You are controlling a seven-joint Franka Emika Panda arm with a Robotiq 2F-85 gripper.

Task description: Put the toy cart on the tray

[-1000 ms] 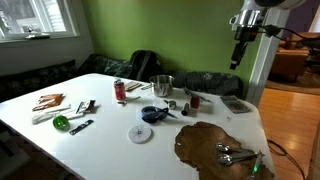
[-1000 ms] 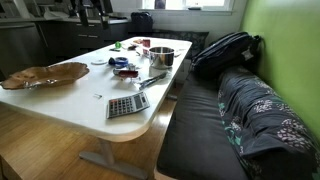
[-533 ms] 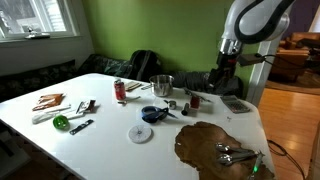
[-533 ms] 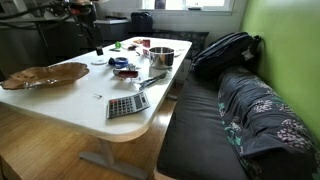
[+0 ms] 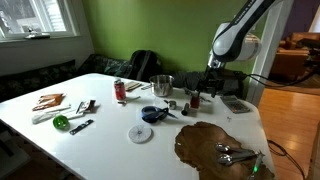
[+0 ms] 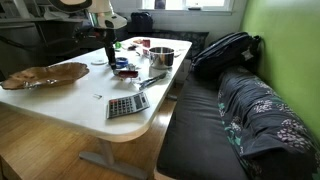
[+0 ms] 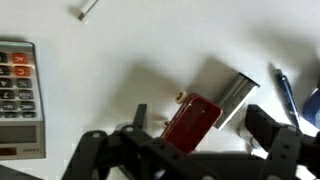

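The toy cart [image 7: 193,118] is seen on the white surface [image 7: 120,60], framed by the spread, empty fingers [image 7: 270,130] of the gripper [image 7: 198,138], apart from the tray [image 5: 205,145]. If the fingers are closed off-centre, the small cart may be pushed aside or pinched askew.

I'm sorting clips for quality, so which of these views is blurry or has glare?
Wrist view: soft, the tiny red toy cart and the black claw straddling it smeared. In both exterior views: sharper, but the bright window is washed out.
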